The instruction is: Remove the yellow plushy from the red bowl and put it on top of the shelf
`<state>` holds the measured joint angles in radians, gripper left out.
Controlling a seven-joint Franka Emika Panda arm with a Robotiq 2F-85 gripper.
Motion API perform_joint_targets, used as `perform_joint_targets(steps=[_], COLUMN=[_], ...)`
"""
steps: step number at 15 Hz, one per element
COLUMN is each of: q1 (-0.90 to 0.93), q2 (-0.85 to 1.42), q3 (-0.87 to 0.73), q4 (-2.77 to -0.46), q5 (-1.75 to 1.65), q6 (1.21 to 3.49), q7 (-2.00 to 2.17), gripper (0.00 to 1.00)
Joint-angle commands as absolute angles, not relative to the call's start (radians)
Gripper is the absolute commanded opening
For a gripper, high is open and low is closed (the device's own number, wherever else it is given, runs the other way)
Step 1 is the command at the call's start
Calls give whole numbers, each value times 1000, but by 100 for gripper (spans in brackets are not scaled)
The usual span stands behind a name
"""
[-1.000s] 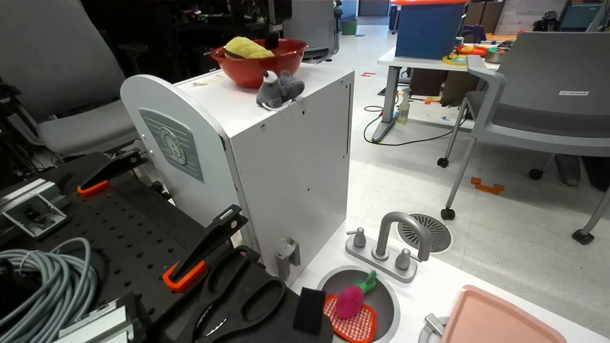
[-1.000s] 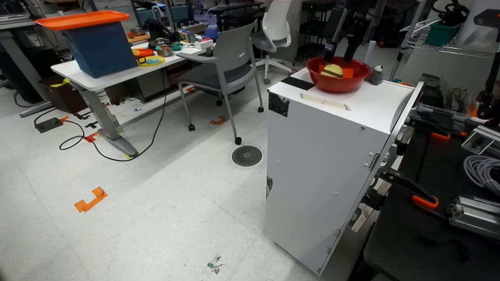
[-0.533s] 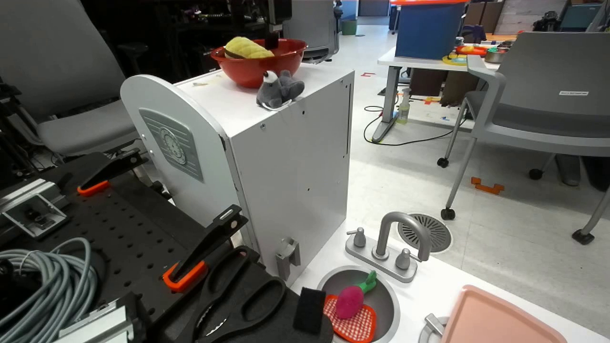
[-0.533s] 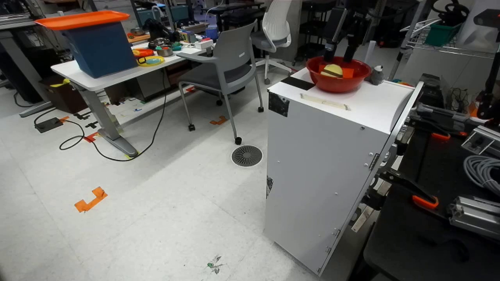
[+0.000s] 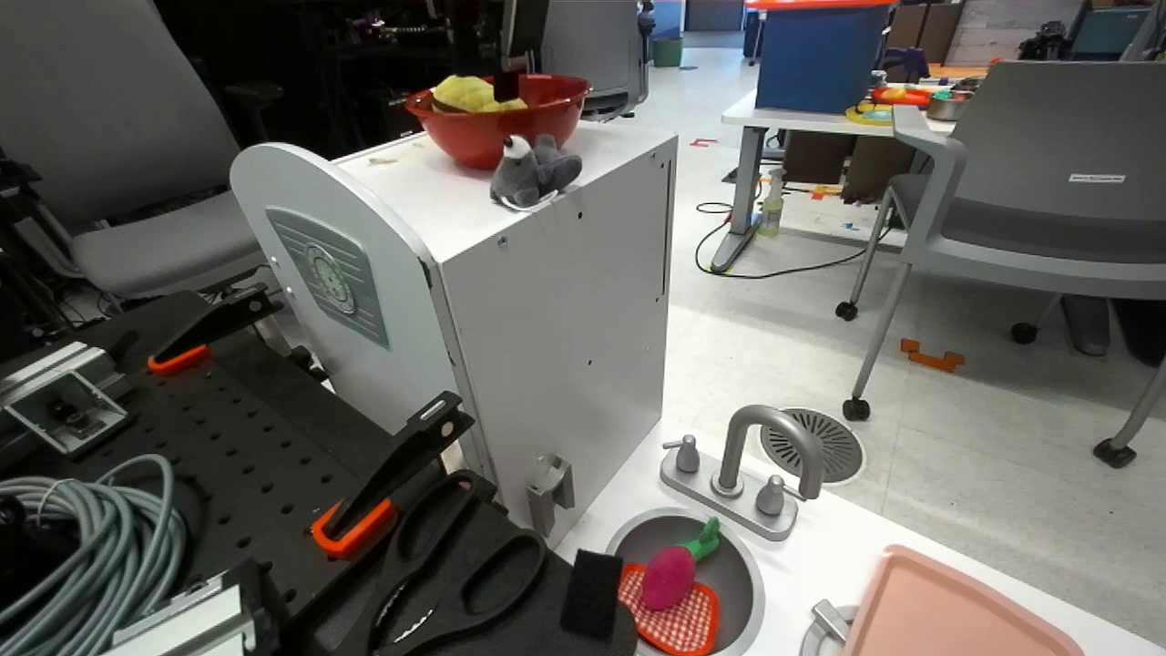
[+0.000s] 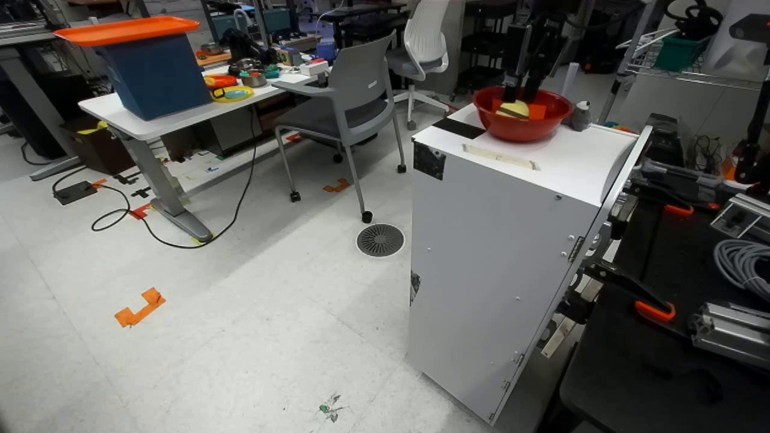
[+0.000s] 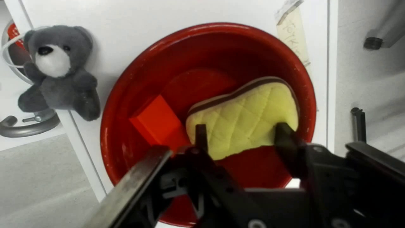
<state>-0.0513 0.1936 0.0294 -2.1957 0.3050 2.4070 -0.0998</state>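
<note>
Reaching seems done: the yellow plushy (image 7: 246, 112) is seen in the red bowl (image 7: 218, 52) under the spread claw (image 7: 241, 129), whether it is pinched cannot be told, and it must be lifted and put on the shelf (image 5: 565, 292) below.

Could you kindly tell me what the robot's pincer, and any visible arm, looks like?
The pincer is mostly black, with two slim, dark fingers and pale round fittings. A greyish, straight bar lines one side. I cannot clearly make out the arm itself, nor any markings or cables.
</note>
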Motion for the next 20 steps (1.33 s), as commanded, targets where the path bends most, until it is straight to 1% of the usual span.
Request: perform_joint_targets(steps=[1, 2, 3, 4, 5, 12, 13, 14, 17, 20], q1=[-54, -55, -56, -56, -57, -58, -58, -57, -57, -58], q2=[196, 198, 199, 201, 202, 195, 195, 194, 194, 195], q3=[30, 30, 31, 31, 32, 33, 33, 31, 31, 31], q4=[-2191, -2189, -2187, -2185, -2184, -2188, -2188, -2189, -2188, -2186], q5=[323, 326, 329, 332, 333, 341, 340, 332, 334, 336], q6=[2410, 2409, 2408, 2406, 2406, 2406, 2406, 2405, 2403, 2400], q7=[-117, -120, -123, -125, -126, -132, -132, -127, -126, -129], gripper=[27, 18, 12, 4, 1, 0, 18, 28, 47, 69])
